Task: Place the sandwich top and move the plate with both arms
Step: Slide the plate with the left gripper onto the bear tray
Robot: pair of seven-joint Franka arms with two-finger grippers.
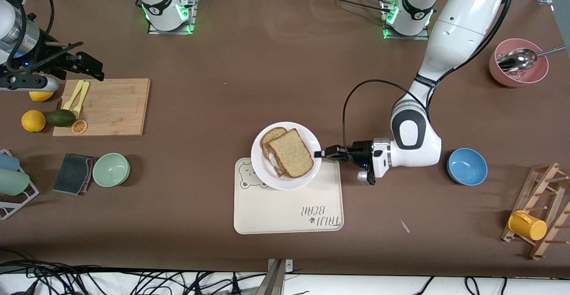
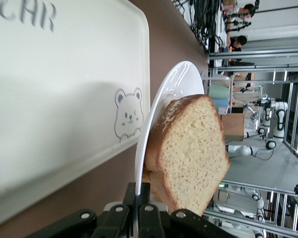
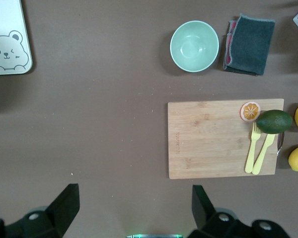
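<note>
The white plate lies partly over the corner of the cream bear tray that is farther from the front camera. The sandwich top, a bare speckled slice, lies on the stack on the plate, shifted so the lower slice peeks out. My left gripper is shut on the plate's rim at the side toward the left arm's end. In the left wrist view the fingers pinch the rim of the plate below the sandwich top. My right gripper is open and empty, up over the cutting board's end.
A wooden cutting board holds yellow cutlery, an orange slice and an avocado, with lemons beside it. A green bowl and a grey cloth lie nearer the front camera. A blue bowl, a pink bowl with a spoon and a mug rack stand toward the left arm's end.
</note>
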